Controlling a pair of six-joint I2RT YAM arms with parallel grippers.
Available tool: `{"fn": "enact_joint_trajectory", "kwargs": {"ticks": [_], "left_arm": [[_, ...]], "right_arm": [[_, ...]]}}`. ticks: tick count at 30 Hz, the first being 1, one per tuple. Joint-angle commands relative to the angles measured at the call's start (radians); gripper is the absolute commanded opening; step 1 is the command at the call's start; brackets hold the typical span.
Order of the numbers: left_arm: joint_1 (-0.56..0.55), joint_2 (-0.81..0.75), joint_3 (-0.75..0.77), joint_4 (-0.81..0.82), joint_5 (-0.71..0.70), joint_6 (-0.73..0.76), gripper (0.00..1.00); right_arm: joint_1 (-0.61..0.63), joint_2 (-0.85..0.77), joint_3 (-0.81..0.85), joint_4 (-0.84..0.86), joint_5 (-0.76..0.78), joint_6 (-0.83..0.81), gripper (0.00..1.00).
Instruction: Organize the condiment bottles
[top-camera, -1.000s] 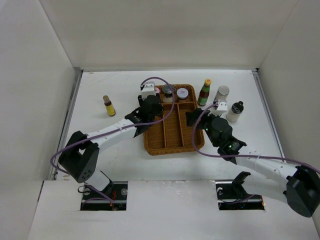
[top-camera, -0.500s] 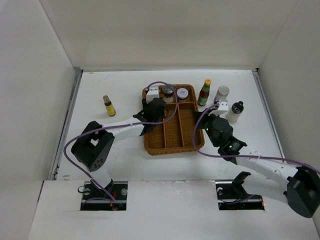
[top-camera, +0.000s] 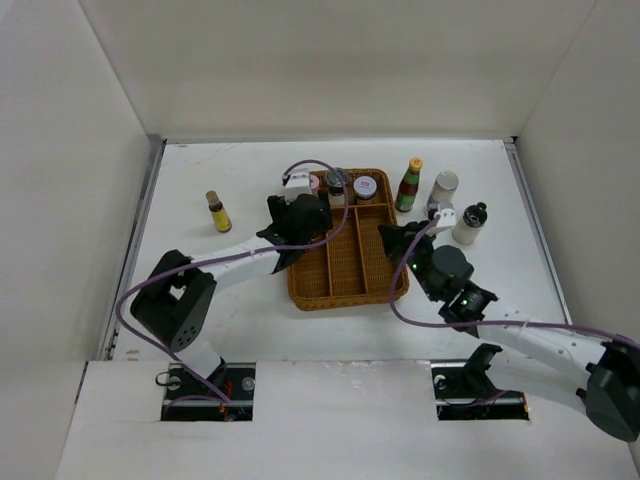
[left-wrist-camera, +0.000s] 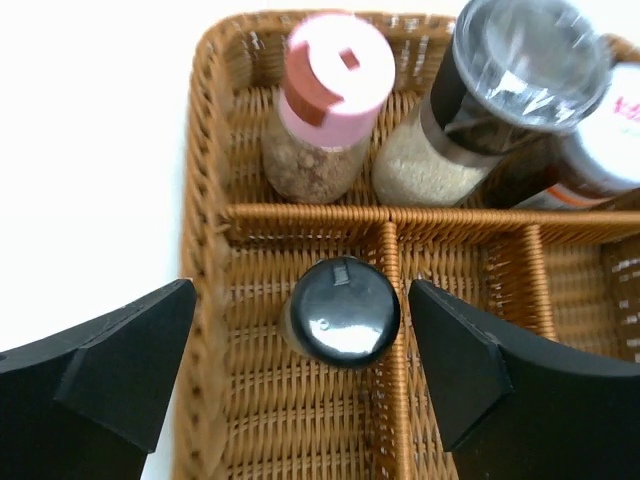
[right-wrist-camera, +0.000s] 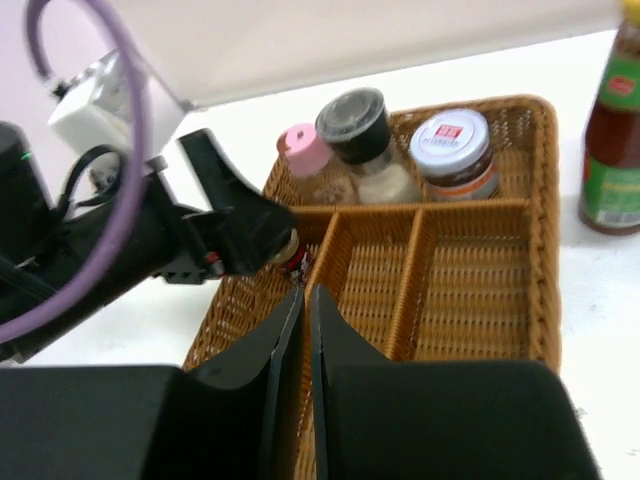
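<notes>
A white table (top-camera: 230, 300) carries a brown wicker divided tray (top-camera: 345, 303) near its middle. Well apart to the tray's left stands a small brown bottle with a yellow label (top-camera: 217, 212). Just beside the tray's far right corner stands a yellow-capped red-and-green sauce bottle (top-camera: 408, 186), with a white shaker (top-camera: 442, 190) next to it. A little nearer is a pale bottle (top-camera: 468, 224) with what looks like a dark cap.

Both arms have white tube-like links and round black joint housings, and a thin purple cable (top-camera: 310, 163) runs in loops along each one. The left arm (top-camera: 232, 262) has a small white box (top-camera: 297, 186) near the wrist. The right arm (top-camera: 535, 340) shows small green lights (top-camera: 461, 297). The left gripper (left-wrist-camera: 301, 290) has matte black wedge-shaped fingers (left-wrist-camera: 115, 370). On the right gripper (right-wrist-camera: 304, 295) they are black, flat and long.
</notes>
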Motion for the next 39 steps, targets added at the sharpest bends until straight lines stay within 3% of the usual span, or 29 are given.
{"fn": "enact_joint_trajectory", "kwargs": {"ticks": [1, 4, 7, 9, 12, 14, 21, 26, 32, 39], "left_arm": [[0.002, -0.138, -0.031, 0.068, -0.016, 0.010, 0.89], [-0.014, -0.261, -0.118, 0.166, -0.013, 0.011, 0.89], [-0.054, -0.388, -0.254, 0.327, 0.012, 0.007, 0.89], [-0.080, -0.445, -0.328, 0.405, 0.025, 0.014, 0.89], [-0.089, -0.513, -0.437, 0.493, 0.027, 0.008, 0.88], [-0.094, -0.534, -0.497, 0.537, 0.029, -0.004, 0.88], [-0.107, -0.518, -0.621, 0.702, 0.028, -0.050, 0.88], [-0.113, -0.512, -0.634, 0.714, 0.056, -0.050, 0.88], [-0.109, -0.496, -0.637, 0.715, 0.052, -0.051, 0.88], [-0.084, -0.476, -0.635, 0.720, 0.050, -0.053, 0.88]], "right_arm": [[-0.038, -0.090, -0.015, 0.054, 0.048, -0.016, 0.15], [-0.106, -0.117, 0.003, -0.050, 0.163, -0.019, 0.16], [-0.204, -0.109, 0.061, -0.208, 0.228, -0.006, 0.26], [-0.244, -0.104, 0.080, -0.262, 0.257, 0.007, 0.44], [-0.313, -0.080, 0.094, -0.302, 0.326, -0.016, 0.85], [-0.361, -0.052, 0.095, -0.315, 0.361, -0.025, 0.95], [-0.571, 0.173, 0.175, -0.367, 0.303, -0.016, 0.94], [-0.620, 0.304, 0.270, -0.420, 0.291, -0.040, 1.00], [-0.684, 0.416, 0.334, -0.386, 0.207, -0.051, 1.00], [-0.721, 0.514, 0.356, -0.355, 0.160, -0.051, 0.92]]}}
